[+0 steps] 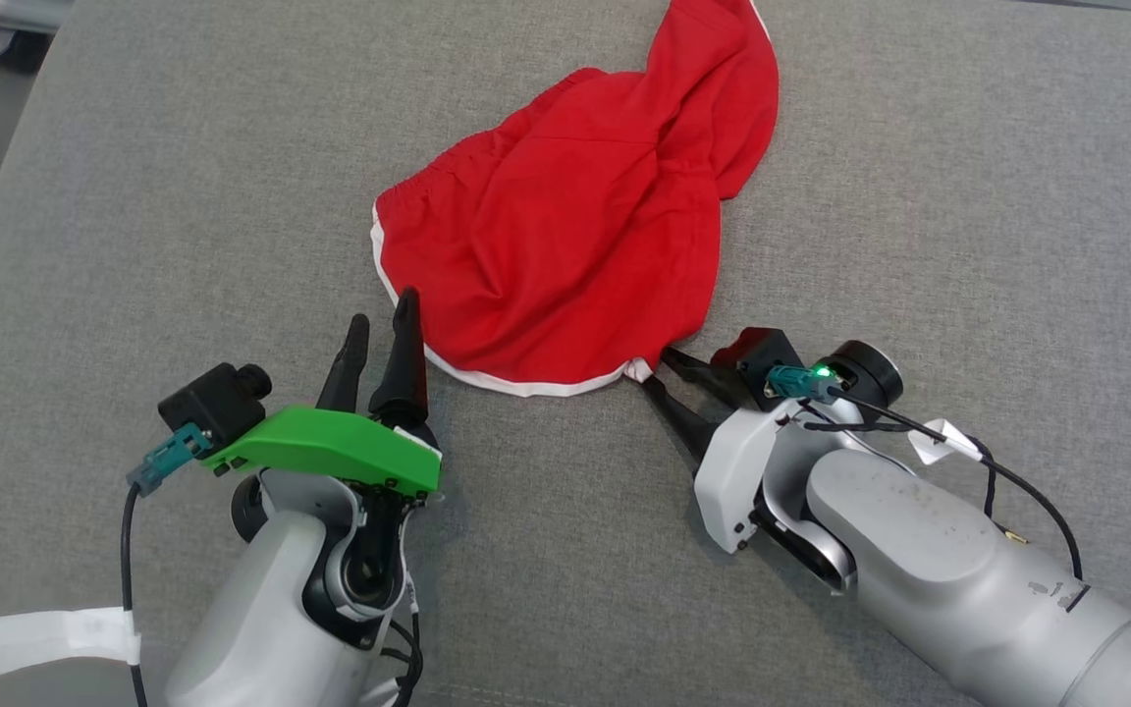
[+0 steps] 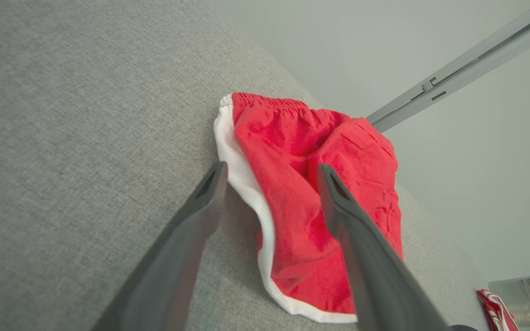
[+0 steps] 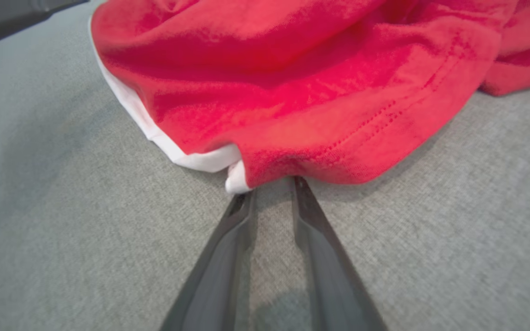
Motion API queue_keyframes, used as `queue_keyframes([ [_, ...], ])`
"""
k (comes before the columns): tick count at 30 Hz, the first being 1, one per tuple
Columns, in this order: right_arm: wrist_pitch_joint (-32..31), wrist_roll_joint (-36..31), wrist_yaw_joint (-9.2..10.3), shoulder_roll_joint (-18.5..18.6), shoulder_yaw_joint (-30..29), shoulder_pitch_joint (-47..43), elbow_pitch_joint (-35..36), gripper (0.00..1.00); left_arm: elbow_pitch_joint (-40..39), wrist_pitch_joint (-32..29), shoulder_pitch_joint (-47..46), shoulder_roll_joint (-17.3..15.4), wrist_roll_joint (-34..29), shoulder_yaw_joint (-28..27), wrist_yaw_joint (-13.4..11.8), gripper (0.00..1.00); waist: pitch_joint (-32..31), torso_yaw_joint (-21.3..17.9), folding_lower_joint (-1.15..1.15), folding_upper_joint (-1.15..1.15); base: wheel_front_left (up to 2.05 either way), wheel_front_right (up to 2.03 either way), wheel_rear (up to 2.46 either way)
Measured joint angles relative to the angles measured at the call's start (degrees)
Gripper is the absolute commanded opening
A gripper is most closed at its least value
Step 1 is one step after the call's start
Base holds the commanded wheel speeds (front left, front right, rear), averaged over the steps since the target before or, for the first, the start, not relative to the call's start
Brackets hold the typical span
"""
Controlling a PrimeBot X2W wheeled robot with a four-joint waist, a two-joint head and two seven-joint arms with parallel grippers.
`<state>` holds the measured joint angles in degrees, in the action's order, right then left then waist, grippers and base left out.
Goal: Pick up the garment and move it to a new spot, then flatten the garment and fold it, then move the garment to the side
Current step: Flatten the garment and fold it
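Right wrist view, centre: right gripper (image 3: 272, 188) half-closed at the hem corner of the garment (image 3: 292, 82), hold unclear; left gripper (image 1: 384, 306) wide open, empty. Seemingly pickup; next needs a firm pinch.

Lit brightly and evenly from overhead, cast soft faint shadows beneath the near hem of the garment (image 1: 565, 226), blurred the near fingers (image 3: 223, 266) in both wrist views, stretched their edges with wide-angle distortion, rendered the head view sharp.

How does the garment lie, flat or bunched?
Bunched: the garment shows deep creases and its far part is twisted, not laid flat.
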<state>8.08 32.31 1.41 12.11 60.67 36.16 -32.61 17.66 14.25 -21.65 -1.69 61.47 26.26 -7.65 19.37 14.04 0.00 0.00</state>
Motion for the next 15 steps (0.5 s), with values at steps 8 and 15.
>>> queue_keyframes([
  [8, 1.5, 0.8, -1.52, -1.7, -0.1, 0.2, -1.8, 0.0, -0.3, 0.0, 0.9, 0.0, -1.7, -4.1, 0.0, 1.0, 0.0, -0.3, 0.0, 0.0, 0.0, 0.0, 0.0],
  [15, 3.1, 2.1, -2.49, -0.7, -1.5, 0.2, -2.1, 0.0, -0.8, 0.2, 1.7, 0.0, -3.0, -8.6, 0.0, 1.0, -0.5, -2.1, 0.0, 0.0, 0.0, 0.0, 0.0],
])
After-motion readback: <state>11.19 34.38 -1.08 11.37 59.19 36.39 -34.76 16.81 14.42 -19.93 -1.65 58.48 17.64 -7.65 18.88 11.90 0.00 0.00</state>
